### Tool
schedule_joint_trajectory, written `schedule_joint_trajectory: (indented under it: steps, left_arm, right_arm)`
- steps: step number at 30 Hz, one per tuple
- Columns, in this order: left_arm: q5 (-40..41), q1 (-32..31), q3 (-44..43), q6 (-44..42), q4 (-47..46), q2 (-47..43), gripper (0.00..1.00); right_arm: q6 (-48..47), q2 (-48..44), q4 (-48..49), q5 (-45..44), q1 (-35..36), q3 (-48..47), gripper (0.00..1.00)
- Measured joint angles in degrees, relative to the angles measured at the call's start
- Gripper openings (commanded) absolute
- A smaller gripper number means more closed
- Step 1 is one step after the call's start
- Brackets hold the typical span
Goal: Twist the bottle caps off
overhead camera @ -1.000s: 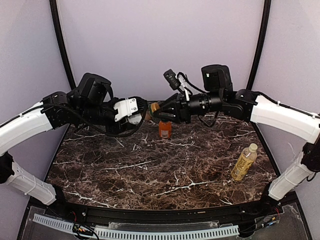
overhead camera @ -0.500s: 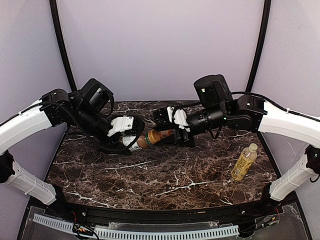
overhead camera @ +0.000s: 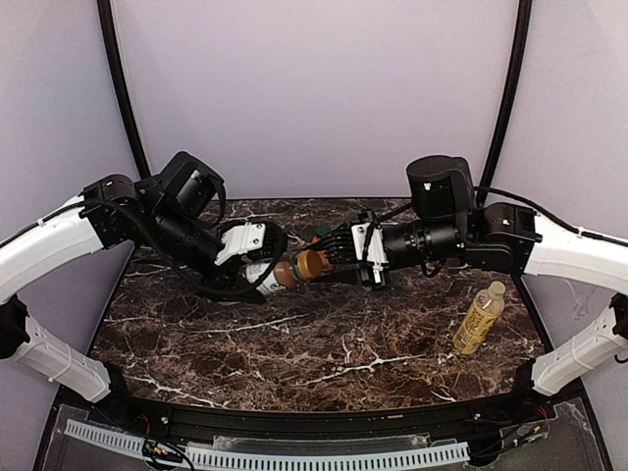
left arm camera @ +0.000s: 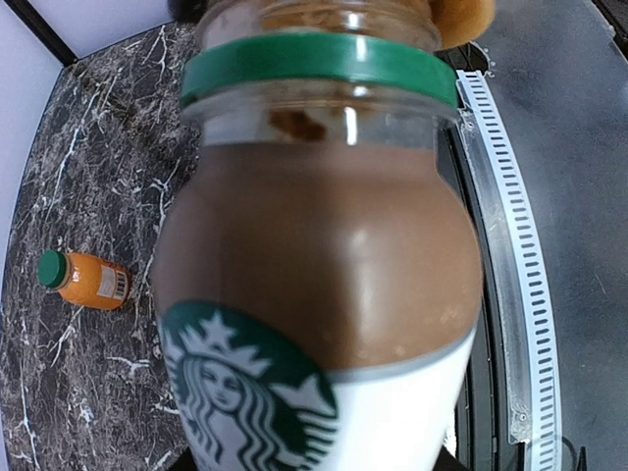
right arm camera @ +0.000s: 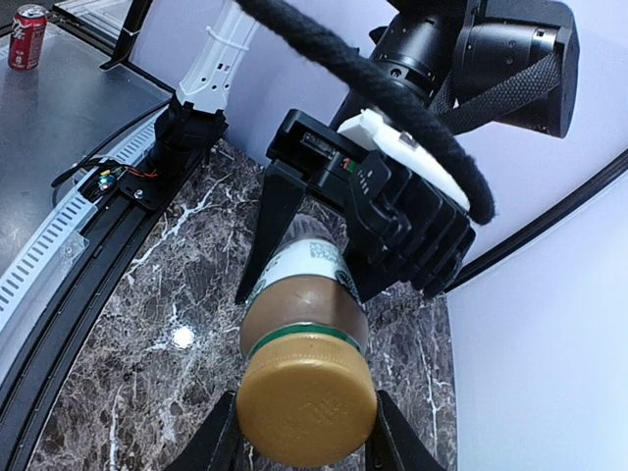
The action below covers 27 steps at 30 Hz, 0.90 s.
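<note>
Pincers both clenched on one item. Left pincer (overhead camera: pixel 267 275) grasps the clear bottle (overhead camera: pixel 286 274) by its body, level above the tabletop (overhead camera: pixel 294 343). Right pincer (overhead camera: pixel 332 265) grips its tan-brown cap (right arm camera: pixel 306 397), which is off the neck. Yellow bottle (overhead camera: pixel 478 321), cream-white cap (overhead camera: pixel 497 288) on, near the tabletop's right edge. Orange bottle (left arm camera: pixel 96 282), dark green cap (left arm camera: pixel 51 268) on, rests on the tabletop, well apart.

Tan cap (right arm camera: pixel 307 397), green ring (left arm camera: pixel 319 64), seemingly brown bottle (overhead camera: pixel 479 319).
</note>
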<state>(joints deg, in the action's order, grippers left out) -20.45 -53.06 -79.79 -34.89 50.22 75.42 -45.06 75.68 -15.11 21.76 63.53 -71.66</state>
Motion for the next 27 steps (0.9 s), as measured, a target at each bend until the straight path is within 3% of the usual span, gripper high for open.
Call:
schedule_joint_trajectory:
  steps: [11, 16, 21, 27]
  left_arm:
    - [1.7, -0.2, 0.3, 0.3, -2.1, -0.1, 0.35]
    - [6.5, -0.1, 1.3, 1.4, -5.2, -0.4, 0.34]
    - [13.5, 1.7, 2.6, 4.1, -10.6, -1.1, 0.34]
    - [20.2, 7.0, 3.0, 9.1, -16.5, -2.8, 0.35]
  right_arm:
    - [4.0, -6.0, 7.6, 0.3, -3.5, 2.7, 0.00]
    - [17.4, -5.0, 7.7, -11.3, -12.7, 1.7, 0.00]
    - [36.0, 2.5, -1.6, -22.4, -26.4, -4.6, 0.00]
    - [47.3, 10.4, -9.8, -20.4, -25.1, -4.9, 0.00]
